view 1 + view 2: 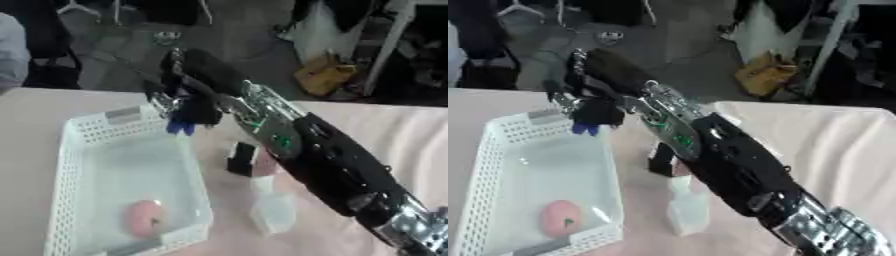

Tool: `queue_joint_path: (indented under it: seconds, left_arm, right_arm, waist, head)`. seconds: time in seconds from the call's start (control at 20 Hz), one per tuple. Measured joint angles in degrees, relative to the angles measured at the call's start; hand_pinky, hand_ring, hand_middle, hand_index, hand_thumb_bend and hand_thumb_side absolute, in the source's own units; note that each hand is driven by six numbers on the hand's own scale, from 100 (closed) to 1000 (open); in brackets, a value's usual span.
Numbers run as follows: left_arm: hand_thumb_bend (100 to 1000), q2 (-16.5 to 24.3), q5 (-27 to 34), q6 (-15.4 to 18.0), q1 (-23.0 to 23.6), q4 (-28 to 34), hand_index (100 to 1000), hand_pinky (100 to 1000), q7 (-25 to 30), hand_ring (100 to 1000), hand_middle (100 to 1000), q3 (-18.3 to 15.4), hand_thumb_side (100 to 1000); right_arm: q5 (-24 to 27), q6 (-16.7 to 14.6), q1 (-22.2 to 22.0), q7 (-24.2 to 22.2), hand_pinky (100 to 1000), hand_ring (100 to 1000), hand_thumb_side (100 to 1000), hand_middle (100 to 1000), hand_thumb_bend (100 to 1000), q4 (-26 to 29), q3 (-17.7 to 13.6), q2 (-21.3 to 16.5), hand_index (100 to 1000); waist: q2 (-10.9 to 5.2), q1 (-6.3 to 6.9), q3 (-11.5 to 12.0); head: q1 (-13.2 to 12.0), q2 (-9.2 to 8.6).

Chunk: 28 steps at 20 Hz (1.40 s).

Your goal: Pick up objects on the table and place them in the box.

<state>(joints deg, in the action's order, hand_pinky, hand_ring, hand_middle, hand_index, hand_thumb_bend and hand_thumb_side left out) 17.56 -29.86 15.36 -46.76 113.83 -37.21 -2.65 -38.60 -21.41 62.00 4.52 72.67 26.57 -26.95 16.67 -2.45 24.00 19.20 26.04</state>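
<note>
My right hand (194,107) is curled around a small blue thing (180,127), hanging right over the far right corner of the white basket (74,165), so the drop is straight down. A pink object (143,217) sits at the near end. Dark block (242,159) and clear pieces (273,210) wait just beside the basket.

arm shell: my right arm (337,160) is glossy black, bulky, rounded casing
forearm mid: I see an exposed silver metal section with small green bits, looks like wiring or boards
elbow end: silver joint at lower right, ribbed metal, black collar above it
wrist: narrower black segment, silver fittings
hand: my right hand (188,107) is black with silver metal parts; details blurred
left arm: none in my view
</note>
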Motion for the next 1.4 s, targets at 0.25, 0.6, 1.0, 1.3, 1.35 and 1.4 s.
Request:
queue_joint_path:
  seconds: [0.25,0.6,1.0,1.3,1.35,1.4]
  left_arm:
    - [100,-0.44,-0.33,0.88,-0.33,0.00,961,852,-0.17,988,919,-0.01,957]
    - [100,-0.93,-0.66,1.90,-1.12,0.00,961,852,-0.13,988,919,-0.01,954]
    - [100,-0.95,-0.97,2.32,-1.24,0.00,961,852,-0.19,989,919,-0.02,955]
    - [100,-0.95,-0.98,2.33,-1.24,0.00,960,851,-0.21,988,919,-0.03,954]
    - [100,-0.95,-0.99,2.33,-1.24,0.00,960,851,-0.21,988,918,-0.03,955]
    - [100,-0.95,-1.00,2.33,-1.24,0.00,960,851,-0.21,988,918,-0.03,955]
  right_arm:
    - [-0.96,-1.20,0.55,1.65,100,100,899,100,100,-1.02,0.63,2.49,100]
    - [-0.95,-0.75,0.49,4.06,100,100,925,100,100,-0.92,1.35,5.01,100]
    - [1.51,-0.67,0.08,-1.67,904,875,1000,893,252,1.82,4.12,5.65,913]
    - [2.63,-0.63,0.08,-6.69,965,918,1000,958,309,6.09,4.16,4.92,952]
    - [2.67,-0.52,0.08,-7.18,975,929,1000,972,303,6.47,4.17,4.79,958]
    - [2.67,-0.43,0.06,-7.68,976,930,1000,975,303,6.76,4.18,4.68,959]
  waist:
    - [0.00,-0.54,0.51]
    - [-0.02,-1.54,1.09]
    - [-0.05,-1.58,1.16]
    - [-0.05,-1.58,0.78]
    - [-0.05,-1.58,0.76]
    - [-0.05,-1.58,0.76]
  head:
    - [0.80,0.07]
    - [1.78,0.28]
    - [1.44,0.55]
    - [1.03,1.04]
    - [1.02,1.04]
    - [1.02,1.05]
